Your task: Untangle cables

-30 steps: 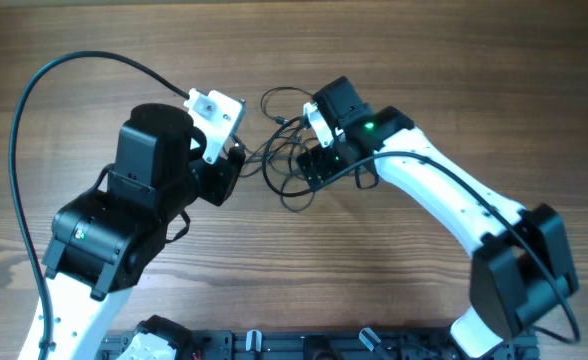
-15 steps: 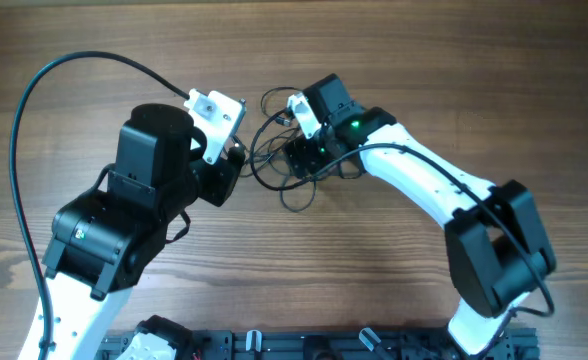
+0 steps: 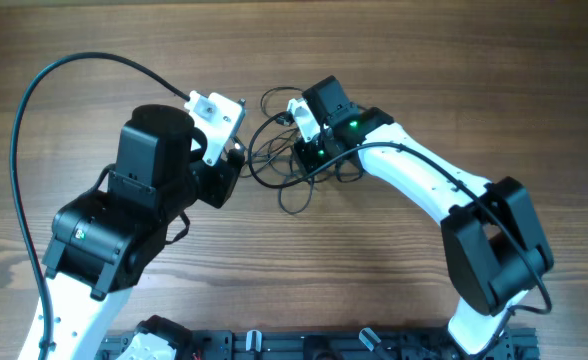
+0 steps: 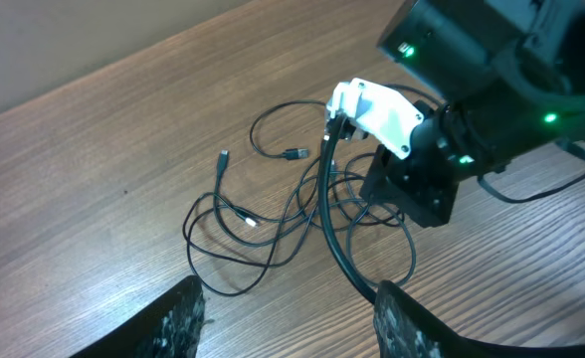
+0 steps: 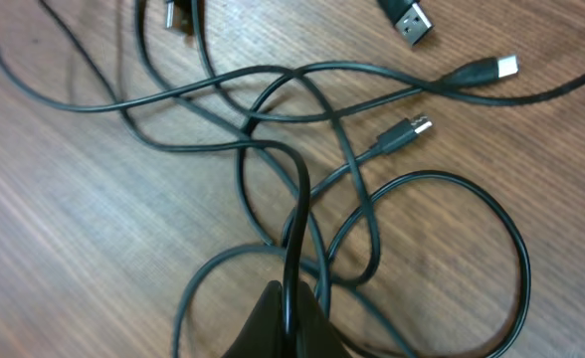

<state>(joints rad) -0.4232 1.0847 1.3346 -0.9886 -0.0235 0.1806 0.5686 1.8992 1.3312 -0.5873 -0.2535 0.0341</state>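
A tangle of thin black cables [image 3: 279,170] lies on the wooden table between the two arms, with loose plug ends [image 5: 417,126] at its edge. My right gripper [image 5: 291,298] is shut on one strand of the cables [image 5: 297,199], which runs straight up out of its closed fingertips. From overhead the right gripper [image 3: 304,158] sits on the tangle's right part. My left gripper [image 4: 288,318] stands open just short of the tangle [image 4: 273,229], nothing between its fingers [image 4: 183,310]. Overhead, the left gripper [image 3: 236,162] is at the tangle's left edge.
The right wrist camera's thicker black lead [image 4: 334,229] hangs down close to my left gripper's right finger. The left arm's own lead [image 3: 34,120] arcs over the table's left side. A dark rack [image 3: 274,345] runs along the front edge.
The right arm has swung left onto the tangle, and its jaws, open a second ago, have closed on a strand. The left arm and gripper have stayed put.
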